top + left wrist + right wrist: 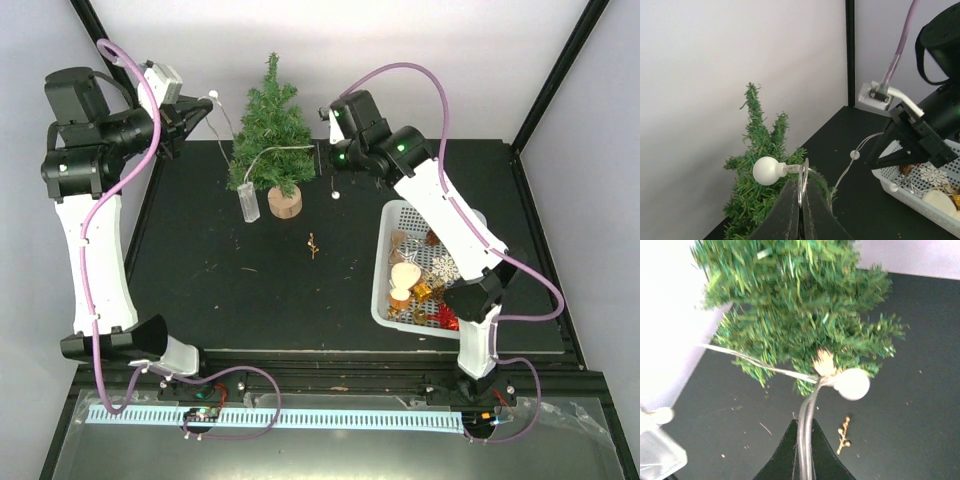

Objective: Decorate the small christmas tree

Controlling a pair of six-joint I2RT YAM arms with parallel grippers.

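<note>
The small christmas tree (272, 120) stands on its wood disc base (284, 203) at the back of the black table; it also shows in the left wrist view (757, 170) and the right wrist view (800, 300). A clear string of lights (290, 146) with white bulbs drapes across it, and its clear battery box (248, 203) hangs at the tree's left. My left gripper (801, 192) is shut on the wire beside a white bulb (765, 170), left of the tree top. My right gripper (804, 440) is shut on the wire below another bulb (852, 384), right of the tree.
A white basket (385, 290) with several ornaments sits at the right, also in the left wrist view (900, 192). A small gold sprig (313, 244) lies on the table in front of the tree. A loose bulb (335, 194) dangles right of the base.
</note>
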